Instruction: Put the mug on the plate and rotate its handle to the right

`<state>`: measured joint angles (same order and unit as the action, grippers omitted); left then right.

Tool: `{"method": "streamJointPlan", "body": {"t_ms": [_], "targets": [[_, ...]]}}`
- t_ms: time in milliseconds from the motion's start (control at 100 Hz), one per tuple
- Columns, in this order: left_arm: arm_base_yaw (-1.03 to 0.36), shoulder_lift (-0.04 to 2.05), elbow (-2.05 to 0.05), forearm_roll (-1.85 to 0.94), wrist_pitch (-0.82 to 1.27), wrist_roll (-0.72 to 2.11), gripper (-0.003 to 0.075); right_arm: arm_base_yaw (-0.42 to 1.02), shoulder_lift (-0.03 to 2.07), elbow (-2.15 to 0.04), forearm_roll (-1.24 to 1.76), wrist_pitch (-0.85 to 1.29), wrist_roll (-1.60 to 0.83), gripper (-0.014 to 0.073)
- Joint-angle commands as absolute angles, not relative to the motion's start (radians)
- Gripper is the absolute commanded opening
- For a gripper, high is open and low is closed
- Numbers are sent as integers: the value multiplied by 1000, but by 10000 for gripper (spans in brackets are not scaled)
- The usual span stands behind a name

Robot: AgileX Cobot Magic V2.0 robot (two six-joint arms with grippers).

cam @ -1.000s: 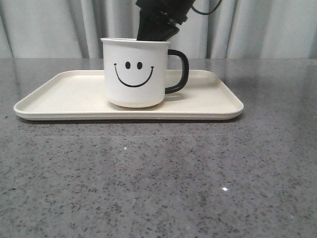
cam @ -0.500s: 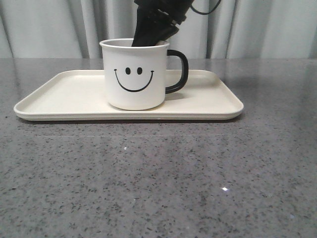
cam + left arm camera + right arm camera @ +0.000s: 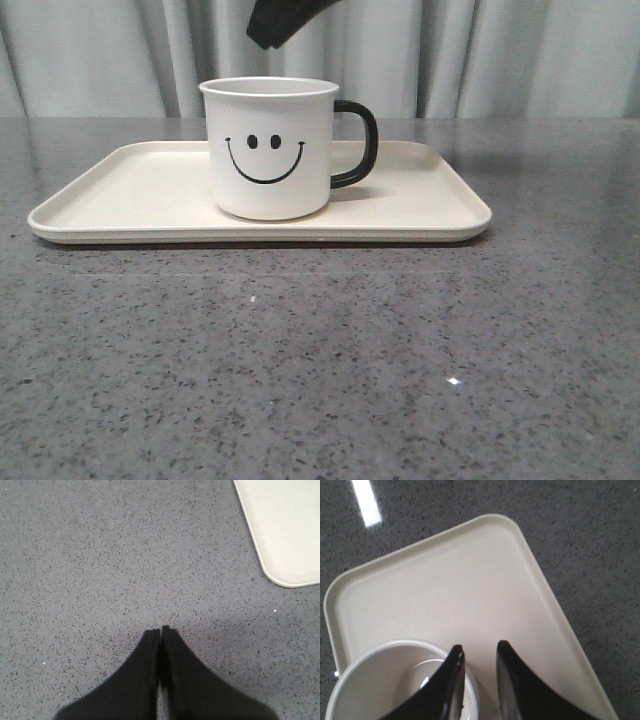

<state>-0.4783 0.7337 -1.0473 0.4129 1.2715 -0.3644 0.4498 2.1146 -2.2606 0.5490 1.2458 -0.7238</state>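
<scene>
The right pincer [image 3: 479, 650] is seen in its wrist view with its two dark fingers [image 3: 451, 680] parted by a narrow gap and nothing gripped between them. It hangs above the mug [image 3: 270, 147], clear of it: in the front view only a black tip of the right pincer [image 3: 272, 28] shows at the 12 o'clock edge of the picture, with curtain visible between it and the mug's rim. In the wrist view one finger overlaps the mug's [image 3: 385, 685] rim and the other lies over bare plate [image 3: 445, 580]; whether the tips sit directly over the rim or a little behind it cannot be judged from that angle.

The mug is found upright on the plate [image 3: 130, 190], roughly at its middle, with the smiley face turned toward the front camera. The handle [image 3: 358, 143] projects toward 3 o'clock in the front view, which is the robot's right.

The plate lies flat on the grey speckled table [image 3: 320, 360], its long side running from 9 o'clock to 3 o'clock, with a pale curtain [image 3: 520, 55] behind it.

The left pincer [image 3: 160, 632] is seen pressed together, its fingers meeting along a thin seam and holding nothing. It hovers over bare table [image 3: 100, 555], and one rounded corner of the plate [image 3: 285, 525] lies well apart from it.
</scene>
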Motion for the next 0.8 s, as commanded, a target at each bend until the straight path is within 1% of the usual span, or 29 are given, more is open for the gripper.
{"method": "streamJointPlan", "body": {"t_ms": [0,180,380,790], "targets": [[-484,734,-1070,437,1230,-375,-20,445,2043,-2335,589,1244,-710,194],[-484,734,-1070,437,1230,-375,-20,445,2042,-2418,589,1238,-671,194],[-484,734,-1070,437,1230,-375,-20,430,2010,-2454,588,1231,-634,194],[-484,734,-1070,437,1212,-375,-20,268,1827,-2457,592,1188,-553,194]]}}
